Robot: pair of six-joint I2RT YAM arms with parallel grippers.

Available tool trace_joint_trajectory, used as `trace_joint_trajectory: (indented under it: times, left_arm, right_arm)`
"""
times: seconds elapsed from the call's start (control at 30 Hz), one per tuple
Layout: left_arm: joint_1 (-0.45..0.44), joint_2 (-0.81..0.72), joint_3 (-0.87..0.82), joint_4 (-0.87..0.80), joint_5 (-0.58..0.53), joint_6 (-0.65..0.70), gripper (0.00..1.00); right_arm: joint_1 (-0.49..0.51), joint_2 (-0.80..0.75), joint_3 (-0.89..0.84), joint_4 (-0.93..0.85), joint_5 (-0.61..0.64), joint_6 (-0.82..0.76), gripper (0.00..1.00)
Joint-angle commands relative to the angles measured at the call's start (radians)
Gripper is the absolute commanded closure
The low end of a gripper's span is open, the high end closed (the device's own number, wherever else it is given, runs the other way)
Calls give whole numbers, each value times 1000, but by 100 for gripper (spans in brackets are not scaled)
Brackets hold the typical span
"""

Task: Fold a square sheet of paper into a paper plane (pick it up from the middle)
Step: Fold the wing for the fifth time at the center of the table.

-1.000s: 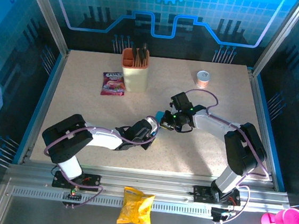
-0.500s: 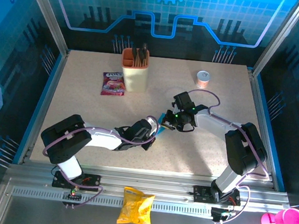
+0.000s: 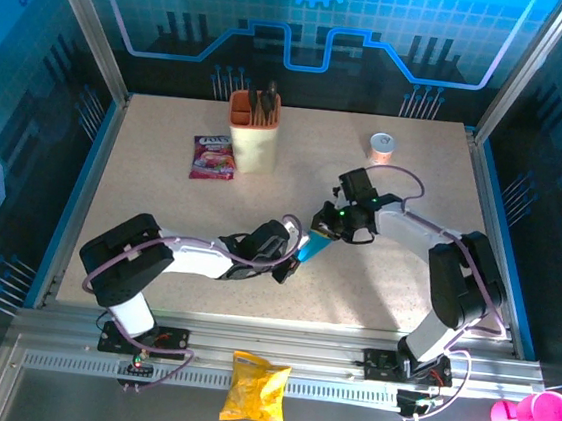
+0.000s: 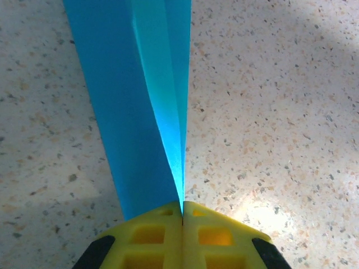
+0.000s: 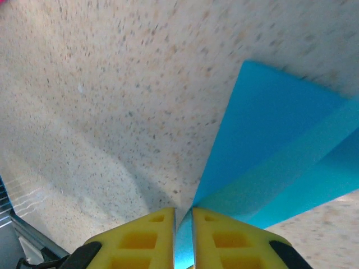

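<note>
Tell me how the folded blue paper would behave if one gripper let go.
Probably floppy: the folded blue paper is thin, its layers splaying from the left gripper. Likely very light: the left gripper holds it by an edge.

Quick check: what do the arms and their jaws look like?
The left arm and right arm are white with black joints, each trailing a purple cable. Green lights glow on the right wrist. The jaws are yellow with square recesses, black behind.

From above we see the paper plane (image 3: pixel 310 250) largely hidden between the left gripper (image 3: pixel 299 251) and right gripper (image 3: pixel 321 237); the left wrist view's top edge cuts it off.
</note>
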Motion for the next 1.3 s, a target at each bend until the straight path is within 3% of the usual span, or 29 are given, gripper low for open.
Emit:
trace_joint_trajectory:
  times: [0.0, 0.3, 0.6, 1.27]
  left_arm:
    - [-3, 24, 23, -43, 55, -24, 100]
    - [-4, 32, 42, -79, 57, -15, 100]
    - [-5, 34, 70, -123, 52, 9, 100]
    - [-6, 72, 157, -230, 67, 89, 100]
  right_arm:
    - [-43, -19, 64, -70, -14, -79, 83]
    - [-39, 153, 217, -170, -88, -227, 89]
    - [10, 248, 198, -169, -93, -271, 100]
    - [7, 387, 166, -180, -11, -336, 100]
